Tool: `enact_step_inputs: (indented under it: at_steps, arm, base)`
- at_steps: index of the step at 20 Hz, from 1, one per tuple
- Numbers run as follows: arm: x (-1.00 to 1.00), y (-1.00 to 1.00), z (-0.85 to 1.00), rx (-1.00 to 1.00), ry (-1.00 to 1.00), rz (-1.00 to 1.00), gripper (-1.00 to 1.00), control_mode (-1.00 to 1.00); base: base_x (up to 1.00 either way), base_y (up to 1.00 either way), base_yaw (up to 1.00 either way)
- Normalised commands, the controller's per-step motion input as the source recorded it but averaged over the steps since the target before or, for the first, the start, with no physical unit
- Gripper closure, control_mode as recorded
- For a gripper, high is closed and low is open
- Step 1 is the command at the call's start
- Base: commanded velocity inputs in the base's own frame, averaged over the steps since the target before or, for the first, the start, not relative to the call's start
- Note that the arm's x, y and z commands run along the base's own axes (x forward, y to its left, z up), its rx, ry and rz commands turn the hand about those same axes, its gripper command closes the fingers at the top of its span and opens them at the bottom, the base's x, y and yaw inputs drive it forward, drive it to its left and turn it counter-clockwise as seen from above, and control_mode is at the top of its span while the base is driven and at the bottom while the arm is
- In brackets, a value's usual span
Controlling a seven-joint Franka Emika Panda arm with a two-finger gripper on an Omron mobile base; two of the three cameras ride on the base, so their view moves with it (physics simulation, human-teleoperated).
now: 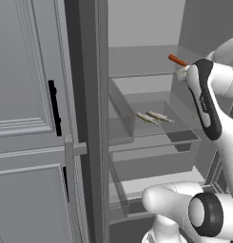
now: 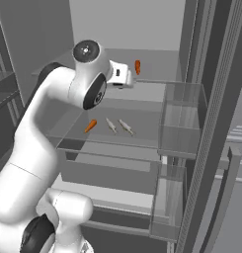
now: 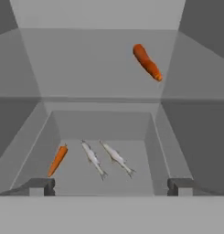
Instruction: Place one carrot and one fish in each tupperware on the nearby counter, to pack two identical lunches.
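In the left base view we see one carrot (image 1: 177, 60) on the upper fridge shelf (image 1: 137, 71), just beside our hand, and two fish (image 1: 153, 116) on the shelf below. In the right base view a second carrot (image 2: 90, 126) lies left of the fish. In the hand view our jaws are spread wide and empty; the lower carrot lies just above the left fingertip (image 3: 40, 186), the upper carrot far above the right one.
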Motion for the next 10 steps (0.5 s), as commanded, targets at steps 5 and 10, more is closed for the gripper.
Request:
enact_step_inputs:
  at_steps: [5,10]
  arm:
    - [0.38,-0.65,0.79,-0.08,-0.26,-0.13,-1.0,-1.0]
    - [0.93,-0.31,0.09,-0.02,0.09,-0.14,-1.0,-1.0]
  base:
    - [0.0,0.0,0.0]
    - [0.0,0.0,0.0]
